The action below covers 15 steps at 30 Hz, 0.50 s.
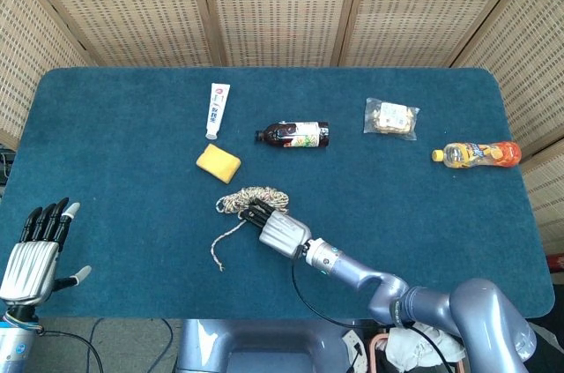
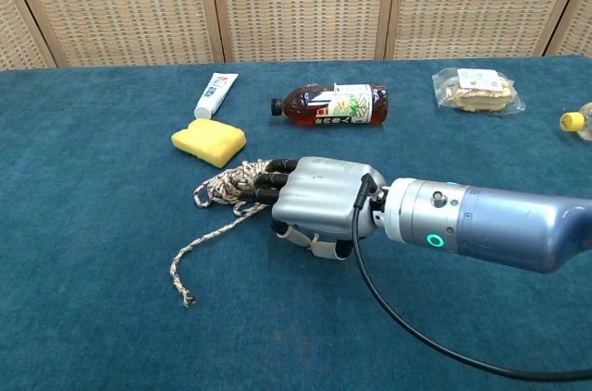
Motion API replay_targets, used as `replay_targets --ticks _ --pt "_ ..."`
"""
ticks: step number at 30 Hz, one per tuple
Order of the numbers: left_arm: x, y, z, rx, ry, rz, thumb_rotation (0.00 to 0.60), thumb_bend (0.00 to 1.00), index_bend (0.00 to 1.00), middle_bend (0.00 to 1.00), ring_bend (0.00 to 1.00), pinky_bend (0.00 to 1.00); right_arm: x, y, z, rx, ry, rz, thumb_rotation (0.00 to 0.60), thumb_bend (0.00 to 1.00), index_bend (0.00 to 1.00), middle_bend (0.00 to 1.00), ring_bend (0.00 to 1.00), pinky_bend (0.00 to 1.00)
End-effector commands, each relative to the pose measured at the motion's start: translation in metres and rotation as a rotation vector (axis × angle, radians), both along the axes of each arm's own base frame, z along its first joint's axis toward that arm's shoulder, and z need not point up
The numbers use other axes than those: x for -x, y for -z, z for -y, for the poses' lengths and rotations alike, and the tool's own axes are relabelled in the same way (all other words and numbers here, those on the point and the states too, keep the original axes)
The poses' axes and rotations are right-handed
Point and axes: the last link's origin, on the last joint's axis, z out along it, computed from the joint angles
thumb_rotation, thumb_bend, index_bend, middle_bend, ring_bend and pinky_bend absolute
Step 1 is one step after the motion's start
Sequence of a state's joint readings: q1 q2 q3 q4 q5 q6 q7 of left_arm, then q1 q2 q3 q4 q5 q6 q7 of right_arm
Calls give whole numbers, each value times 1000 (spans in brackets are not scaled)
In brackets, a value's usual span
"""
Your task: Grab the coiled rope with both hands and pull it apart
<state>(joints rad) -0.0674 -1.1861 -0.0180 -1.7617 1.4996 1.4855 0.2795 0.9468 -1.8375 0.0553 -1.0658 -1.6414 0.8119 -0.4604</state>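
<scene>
The coiled rope (image 1: pixel 240 200) (image 2: pixel 220 187), beige and speckled, lies at the table's middle front, and its loose tail (image 2: pixel 198 247) trails toward the near edge. My right hand (image 1: pixel 280 232) (image 2: pixel 322 201) lies palm down on the coil's right side. Its dark fingers (image 2: pixel 270 180) curl over the strands and its thumb is tucked beneath. That part of the coil is hidden under the hand. My left hand (image 1: pixel 35 245) hovers off the table's near left corner, far from the rope, with its fingers straight and apart, holding nothing. The chest view does not show it.
A yellow sponge (image 1: pixel 218 162) (image 2: pixel 209 142) sits just behind the coil. Farther back are a white tube (image 1: pixel 217 110), a dark bottle (image 1: pixel 293 134) lying on its side, a snack bag (image 1: pixel 391 117) and an orange drink bottle (image 1: pixel 480 154) at the right.
</scene>
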Motion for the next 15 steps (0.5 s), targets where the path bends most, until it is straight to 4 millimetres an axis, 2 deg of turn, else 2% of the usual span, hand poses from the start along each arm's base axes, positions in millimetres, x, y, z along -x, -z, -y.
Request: replay_targets --ticks 1,15 --pt "0 0 0 1 -1 0 600 0 0 0 0 0 0 0 0 0 1 1 600 359 581 0 0 0" --pt "0 0 0 1 0 -1 600 0 0 0 0 0 -3 2 0 13 0 24 600 389 669 0 0 0"
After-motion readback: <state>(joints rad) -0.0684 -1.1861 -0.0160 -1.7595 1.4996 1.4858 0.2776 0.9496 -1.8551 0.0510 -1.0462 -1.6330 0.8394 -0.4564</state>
